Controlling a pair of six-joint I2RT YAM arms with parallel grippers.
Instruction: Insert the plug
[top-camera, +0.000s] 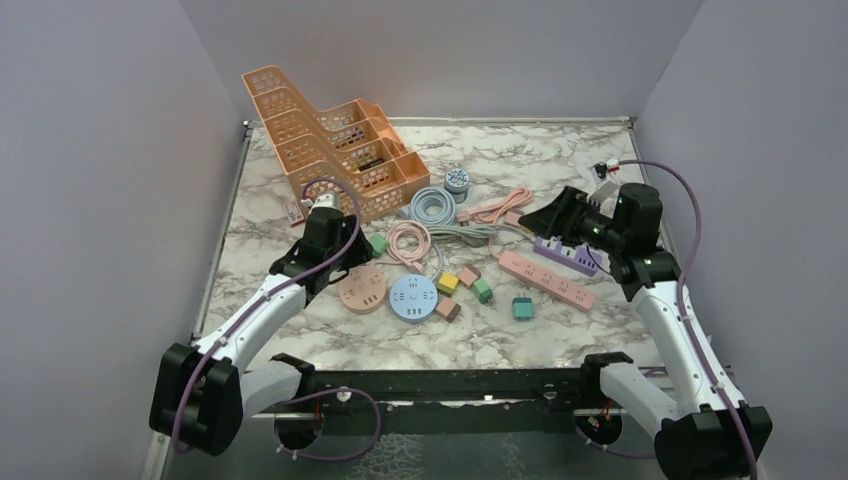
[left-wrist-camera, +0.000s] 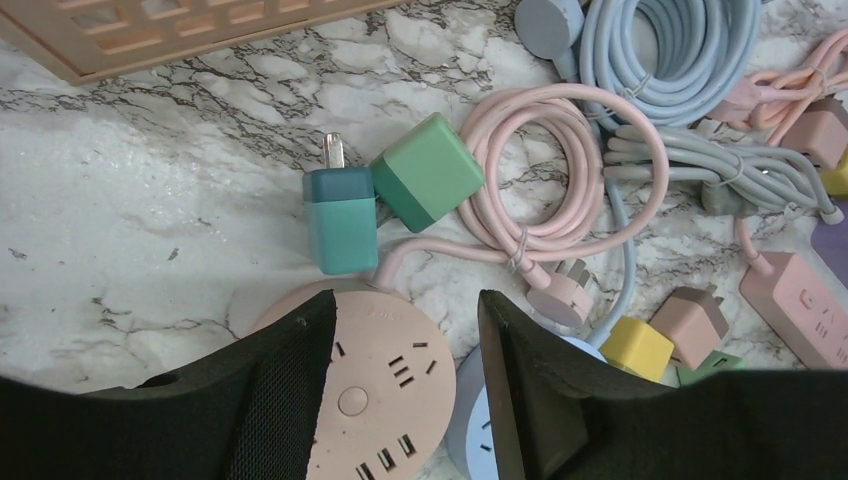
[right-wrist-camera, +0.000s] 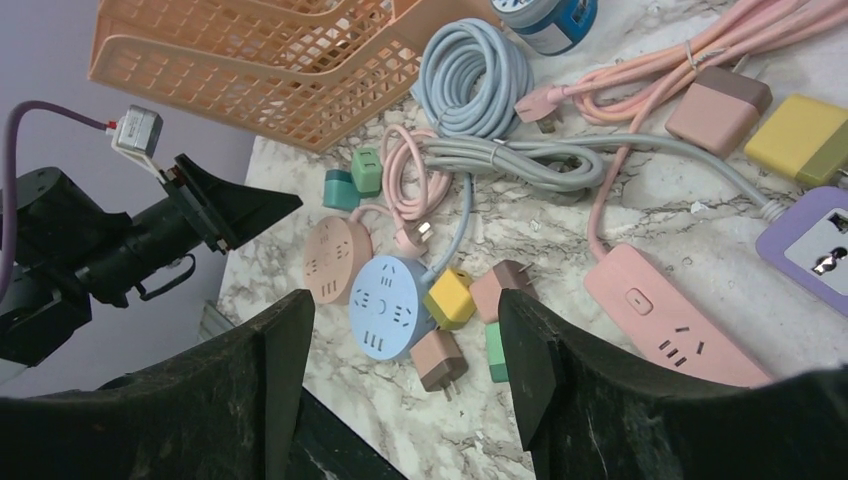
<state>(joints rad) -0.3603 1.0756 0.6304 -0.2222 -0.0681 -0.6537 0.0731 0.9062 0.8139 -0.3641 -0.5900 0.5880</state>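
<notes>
1. Teal plug (left-wrist-camera: 340, 222) lies on the marble tabletop (left-wrist-camera: 150, 200), touching a green plug (left-wrist-camera: 428, 172).
2. Left claw (left-wrist-camera: 405, 305), open and empty, hangs over a round pink socket (left-wrist-camera: 375, 385).
3. Right claw (right-wrist-camera: 405, 300): open, empty.

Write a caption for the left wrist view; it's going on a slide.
Open left hand above the pink round power strip, teal adapter and green adapter side by side just beyond.
</notes>
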